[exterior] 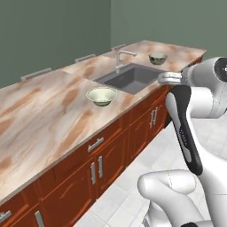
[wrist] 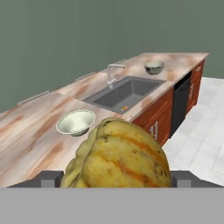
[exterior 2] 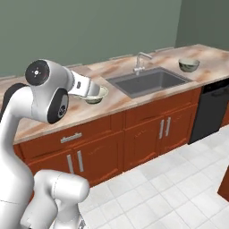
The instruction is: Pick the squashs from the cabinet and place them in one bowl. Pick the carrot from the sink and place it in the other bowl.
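A ribbed yellow-orange squash (wrist: pixel 120 155) with greenish patches sits between my fingertips, and my gripper (wrist: pixel 117 178) is shut on it, held above the counter's front edge. Ahead and left of it stands the pale green-cream bowl (wrist: pixel 76 122) (exterior: pixel 101 95) (exterior 2: pixel 99 94), with nothing in it. The dark grey sink (wrist: pixel 114 97) (exterior: pixel 133 77) (exterior 2: pixel 147 82) lies further along, with the small orange carrot (wrist: pixel 125 108) on its floor. The greyish bowl (wrist: pixel 154 67) (exterior: pixel 158 58) (exterior 2: pixel 188 64) stands past the sink. The cabinet is under the counter.
A slim silver tap (wrist: pixel 111 72) (exterior: pixel 122 55) rises behind the sink. Red-brown base cabinets (exterior 2: pixel 143 134) run under the marbled counter (exterior: pixel 40 115). A black dishwasher front (exterior 2: pixel 212 112) sits at the counter's far end, and white floor tiles (exterior 2: pixel 170 188) lie in front.
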Robot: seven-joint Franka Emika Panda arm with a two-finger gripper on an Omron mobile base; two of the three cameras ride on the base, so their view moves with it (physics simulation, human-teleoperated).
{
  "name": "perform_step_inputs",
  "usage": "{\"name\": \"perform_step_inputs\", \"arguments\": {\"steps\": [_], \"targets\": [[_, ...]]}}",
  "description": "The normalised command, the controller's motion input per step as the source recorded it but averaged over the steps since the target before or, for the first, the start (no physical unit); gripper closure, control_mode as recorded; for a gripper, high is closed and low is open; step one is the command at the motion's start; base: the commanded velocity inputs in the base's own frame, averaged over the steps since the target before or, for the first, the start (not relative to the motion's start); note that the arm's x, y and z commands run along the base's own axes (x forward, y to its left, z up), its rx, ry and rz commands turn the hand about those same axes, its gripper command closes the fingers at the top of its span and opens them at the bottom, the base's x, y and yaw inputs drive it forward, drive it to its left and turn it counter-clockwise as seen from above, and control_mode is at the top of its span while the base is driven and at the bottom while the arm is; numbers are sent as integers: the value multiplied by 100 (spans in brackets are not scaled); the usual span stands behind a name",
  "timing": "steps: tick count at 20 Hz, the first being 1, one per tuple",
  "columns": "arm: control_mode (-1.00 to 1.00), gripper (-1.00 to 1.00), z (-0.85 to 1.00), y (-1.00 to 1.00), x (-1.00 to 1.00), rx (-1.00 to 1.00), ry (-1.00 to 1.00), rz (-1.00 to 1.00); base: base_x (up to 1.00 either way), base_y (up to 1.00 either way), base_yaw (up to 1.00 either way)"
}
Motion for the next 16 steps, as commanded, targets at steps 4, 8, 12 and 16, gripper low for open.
{"name": "perform_step_inputs", "arguments": {"steps": [4, 8, 12, 16], "targets": [[100, 100, 0, 0, 0, 0, 0, 0, 49, -11, 24], [100, 100, 0, 0, 0, 0, 0, 0, 60, -16, 13], [100, 100, 0, 0, 0, 0, 0, 0, 58, -19, 6], [100, 100, 0, 0, 0, 0, 0, 0, 62, -19, 7]]}}
